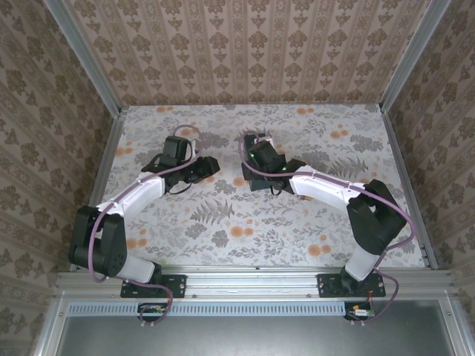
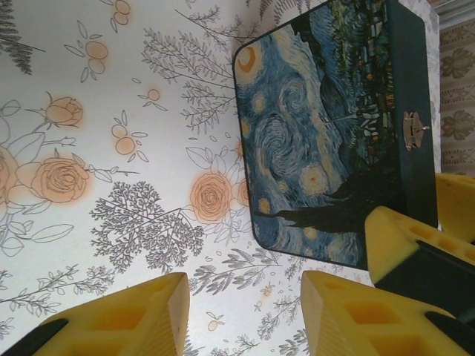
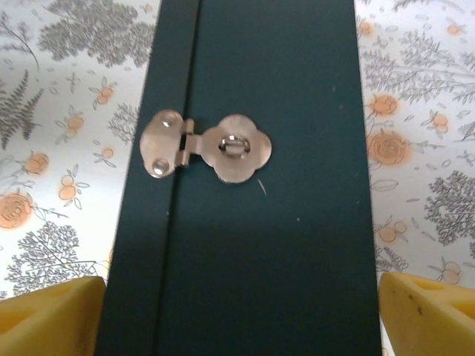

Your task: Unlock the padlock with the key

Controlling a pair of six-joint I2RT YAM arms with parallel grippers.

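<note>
A dark blue swirl-patterned tin [image 2: 312, 141] stands on edge, its front side [image 3: 260, 245] and silvery hasp [image 3: 215, 146] facing the right wrist camera. Nothing hangs from the hasp [image 2: 412, 130]. My right gripper [image 3: 241, 319] spans the tin's thickness, and its yellow fingers [image 3: 52, 319] have yet to close on both faces. One of those fingers [image 2: 415, 248] is just beside the painted lid. My left gripper [image 2: 245, 311] hangs open beside the tin over bare tablecloth, holding nothing. In the top view both grippers, left [image 1: 208, 167] and right [image 1: 252, 167], are apart mid-table. The padlock and the key are out of view.
The floral tablecloth [image 1: 245, 230] covers the whole table. Patterned walls [image 1: 245, 52] close it in at the back and both sides. Metal rails [image 1: 252, 278] run along the near edge by the arm bases.
</note>
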